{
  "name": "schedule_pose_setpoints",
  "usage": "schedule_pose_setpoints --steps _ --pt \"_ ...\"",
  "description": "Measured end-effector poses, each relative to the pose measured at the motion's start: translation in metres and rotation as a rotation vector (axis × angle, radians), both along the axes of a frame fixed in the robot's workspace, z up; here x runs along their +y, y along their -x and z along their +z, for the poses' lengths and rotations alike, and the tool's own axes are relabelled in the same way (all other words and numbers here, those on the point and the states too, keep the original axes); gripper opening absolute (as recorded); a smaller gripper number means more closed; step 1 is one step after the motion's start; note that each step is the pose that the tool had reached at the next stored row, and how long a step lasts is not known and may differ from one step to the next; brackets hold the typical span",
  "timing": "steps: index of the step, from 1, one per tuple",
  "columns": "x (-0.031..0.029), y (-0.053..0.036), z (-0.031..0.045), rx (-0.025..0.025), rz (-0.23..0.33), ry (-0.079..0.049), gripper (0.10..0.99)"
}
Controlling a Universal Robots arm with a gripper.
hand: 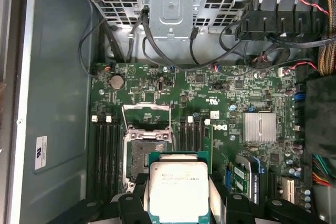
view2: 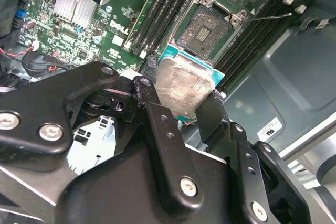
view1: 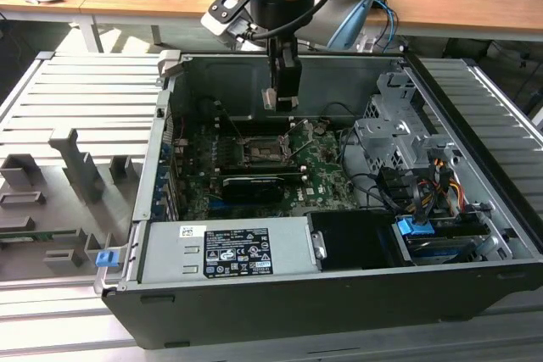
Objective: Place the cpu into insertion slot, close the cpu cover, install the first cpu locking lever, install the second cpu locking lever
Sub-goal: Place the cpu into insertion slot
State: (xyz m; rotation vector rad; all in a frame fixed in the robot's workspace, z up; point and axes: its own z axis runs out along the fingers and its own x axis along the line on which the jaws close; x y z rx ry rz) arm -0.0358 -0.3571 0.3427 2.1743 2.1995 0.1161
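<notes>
Right, the chip is up in the air, silver face toward the first wrist camera, pinched by two opposite edges. The pincer is clenched on it, one black finger on each side, and in the second wrist view the teal-edged chip sits tilted between them.

Just past the fingertips lies the socket: bare, dark in the middle, nothing seated in it. The cover looks swung up and open on the socket's far side from the pincer, so the way in looks clear. A thin wire lever sticks out beside the socket, unhooked as far as I can tell.

So this is step one, placing the chip, with cover and both levers not yet done. In the exterior view the pincer hangs above the socket, well clear of the green board.

My read on what seating it calls for: square the chip to the socket rim, get it flat rather than canted, and keep it centred, since a skewed drop could damage the contacts. The memory slots flank the socket closely and leave the fingers little room. Around it all stands the grey case.
</notes>
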Motion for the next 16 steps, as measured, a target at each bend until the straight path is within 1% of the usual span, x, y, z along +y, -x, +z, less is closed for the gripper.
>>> schedule_pose_setpoints --steps 16 --pt "0.0 0.0 -0.0013 0.0 -0.079 0.0 0.541"
